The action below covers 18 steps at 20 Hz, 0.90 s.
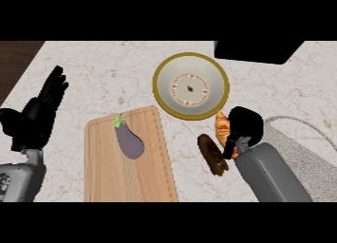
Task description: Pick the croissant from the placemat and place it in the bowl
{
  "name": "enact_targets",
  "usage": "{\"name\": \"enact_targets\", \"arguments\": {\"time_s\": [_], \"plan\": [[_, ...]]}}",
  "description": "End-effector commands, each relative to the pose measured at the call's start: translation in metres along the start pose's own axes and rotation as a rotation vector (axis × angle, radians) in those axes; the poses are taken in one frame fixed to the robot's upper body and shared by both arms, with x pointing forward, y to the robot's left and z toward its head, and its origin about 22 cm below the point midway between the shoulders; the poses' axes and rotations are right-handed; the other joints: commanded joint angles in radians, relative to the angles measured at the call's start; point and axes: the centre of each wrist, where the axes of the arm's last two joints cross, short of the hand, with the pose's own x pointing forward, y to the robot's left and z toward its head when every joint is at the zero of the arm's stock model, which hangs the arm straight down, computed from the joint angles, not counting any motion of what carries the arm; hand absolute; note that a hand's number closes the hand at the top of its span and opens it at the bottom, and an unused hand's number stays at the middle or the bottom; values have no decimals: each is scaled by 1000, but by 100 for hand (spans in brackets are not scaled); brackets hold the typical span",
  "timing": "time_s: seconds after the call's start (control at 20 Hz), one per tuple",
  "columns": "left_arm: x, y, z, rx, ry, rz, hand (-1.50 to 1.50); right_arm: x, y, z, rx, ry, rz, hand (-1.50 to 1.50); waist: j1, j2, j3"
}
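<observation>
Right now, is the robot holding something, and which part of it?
Yes: the right hand curls round the croissant, about its middle, with orange ends showing either side. The left hand is open and holds nothing.

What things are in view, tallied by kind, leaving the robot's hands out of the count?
Food: 3 (eggplant, croissant in the right hand, dark brown piece)
Bowl: 1
Cutting board: 1
Placemat: 1
Black object at the far edge: 1
Total: 7
</observation>
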Motion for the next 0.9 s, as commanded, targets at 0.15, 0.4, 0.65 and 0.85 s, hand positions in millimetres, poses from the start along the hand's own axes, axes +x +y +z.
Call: {"name": "enact_targets", "arguments": {"time_s": [0.15, 0.4, 0.65, 0.85], "plan": [[13, -18, -10, -90, -30, -3, 0, 97, -50, 41, -187, -14, -165, 150, 87, 21, 9], [9, -34, -11, -98, -23, 6, 0, 137, -95, 68, -421, 3, -188, 150, 81, 8, 3], [12, -24, -16, -68, -1, -14, 0, 163, -129, 94, -700, 24, -252, 150, 53, -5, 2], [4, -30, -11, -61, -6, 1, 0, 176, -159, 113, -782, 48, -344, 150, 50, -5, 2]]}}
